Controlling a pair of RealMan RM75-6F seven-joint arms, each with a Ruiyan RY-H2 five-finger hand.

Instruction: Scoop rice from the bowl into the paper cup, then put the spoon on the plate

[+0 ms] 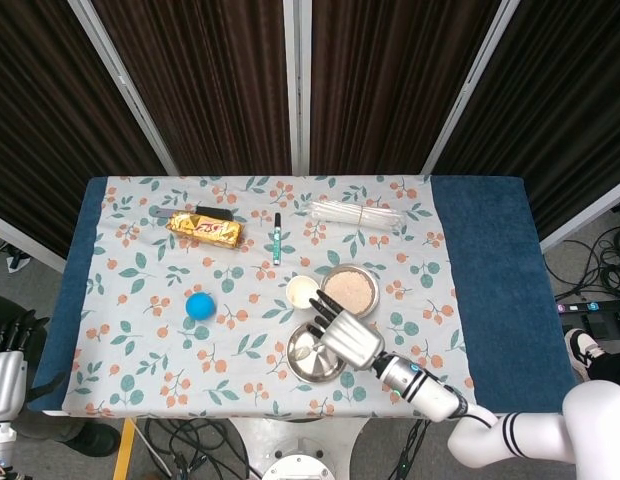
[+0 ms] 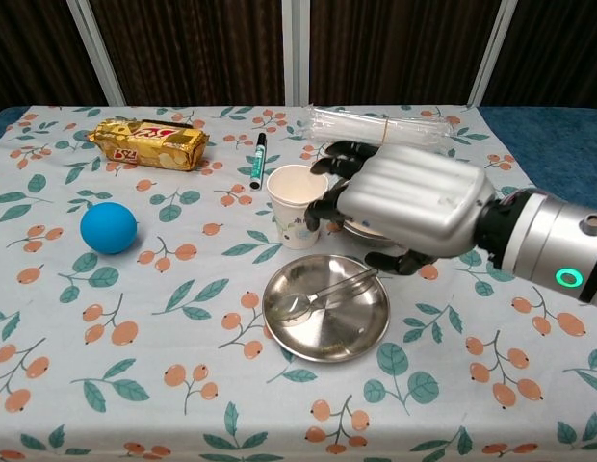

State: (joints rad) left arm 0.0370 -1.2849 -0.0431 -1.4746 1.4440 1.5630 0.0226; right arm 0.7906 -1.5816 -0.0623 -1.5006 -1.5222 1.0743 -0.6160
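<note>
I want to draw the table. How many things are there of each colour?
Silver: 2 - round metal plate, metal bowl of rice
Gold: 1 - shiny snack pack
Blue: 1 - ball
White: 1 - paper cup
Green: 1 - marker pen
Clear: 2 - plastic spoon, bundle of plastic straws
Black and grey: 1 - knife
Total: 9

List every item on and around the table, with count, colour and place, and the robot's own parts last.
plastic spoon: 1, clear, lying in the plate
round steel plate: 1, silver, front centre
white paper cup: 1, behind the plate
metal bowl of rice: 1, right of the cup
blue ball: 1, left
gold snack packet: 1, far left
black-handled knife: 1, behind the snack packet
green marker pen: 1, centre back
clear plastic bundle: 1, back, just right of centre
floral tablecloth: 1, white
right hand: silver, above plate, holding nothing
left hand: beside table's left edge
</note>
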